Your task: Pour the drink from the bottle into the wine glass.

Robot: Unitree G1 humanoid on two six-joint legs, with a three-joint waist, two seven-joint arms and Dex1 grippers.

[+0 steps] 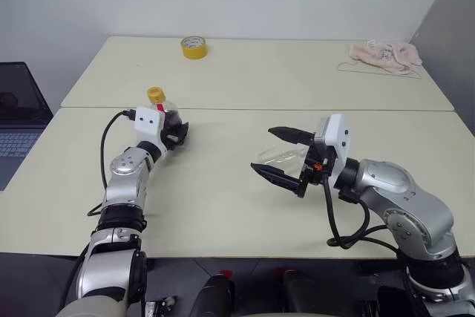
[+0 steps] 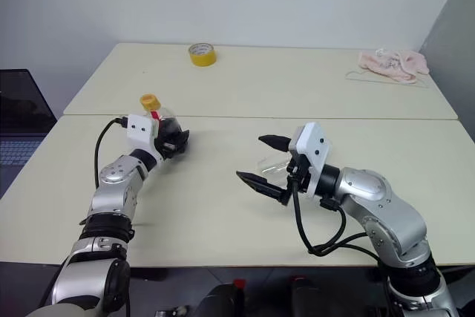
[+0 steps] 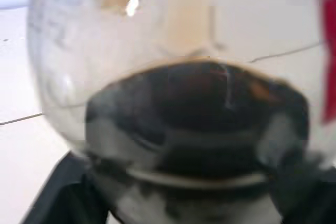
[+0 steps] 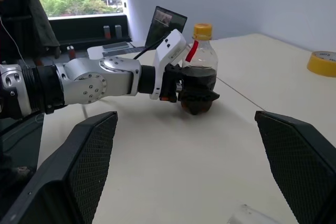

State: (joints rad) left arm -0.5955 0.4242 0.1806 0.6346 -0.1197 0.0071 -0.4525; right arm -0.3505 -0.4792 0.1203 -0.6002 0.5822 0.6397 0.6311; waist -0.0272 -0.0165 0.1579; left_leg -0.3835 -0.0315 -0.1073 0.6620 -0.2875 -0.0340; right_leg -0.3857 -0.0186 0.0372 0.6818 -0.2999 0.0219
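Observation:
The bottle (image 1: pixel 165 113) stands on the near table at the left, clear and round-bellied, with a yellow cap, a red strip at the neck and the dark drink (image 4: pixel 199 77) filling its lower half. My left gripper (image 1: pixel 177 133) reaches level from the near side, and its black fingers (image 4: pixel 202 97) hug the belly low down, closing on it. The wine glass (image 1: pixel 280 156) is a clear shape low on the table and seems to lie on its side. My right gripper (image 1: pixel 263 150) hovers over it, wide open and pointing left toward the bottle, with nothing held.
A yellow tape roll (image 1: pixel 194 47) sits at the far table's back edge and a pink cloth (image 1: pixel 386 56) at its back right. A seam (image 1: pixel 297 110) divides the two tables. A laptop (image 1: pixel 18 120) stands off the left side.

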